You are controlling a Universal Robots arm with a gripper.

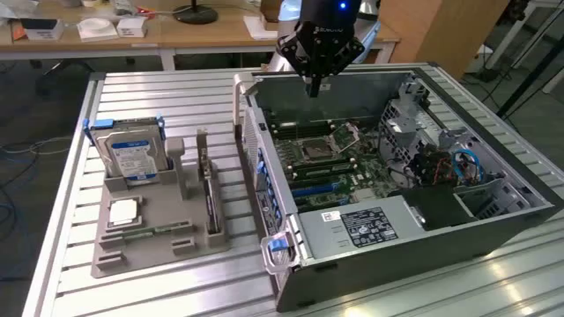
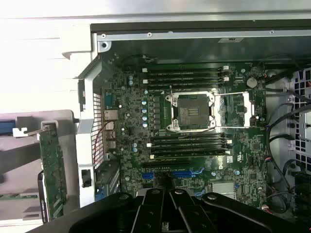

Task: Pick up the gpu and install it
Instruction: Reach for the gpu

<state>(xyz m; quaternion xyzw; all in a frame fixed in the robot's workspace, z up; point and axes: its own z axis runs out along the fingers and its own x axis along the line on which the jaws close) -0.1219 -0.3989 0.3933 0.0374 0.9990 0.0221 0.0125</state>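
The gpu [image 1: 210,195] stands on edge in a slot of the grey holder tray [image 1: 158,254], its silver bracket end pointing up; in the wrist view the gpu [image 2: 52,170] is a thin board with its bracket beside the case wall. My gripper [image 1: 313,89] hangs over the inside of the open computer case [image 1: 397,261], well away from the card. Its fingers are shut together with nothing between them. In the wrist view the gripper [image 2: 170,193] points down at the motherboard [image 2: 194,145], near the blue expansion slots [image 2: 172,173].
On the holder tray a silver hard drive with a blue label [image 1: 131,155] stands upright, with a processor chip [image 1: 123,210] and a slim memory stick [image 1: 145,232] lying flat. The case's drive cage and cables [image 1: 450,165] fill the exterior view's right. A desk with small boxes [image 1: 115,28] stands behind.
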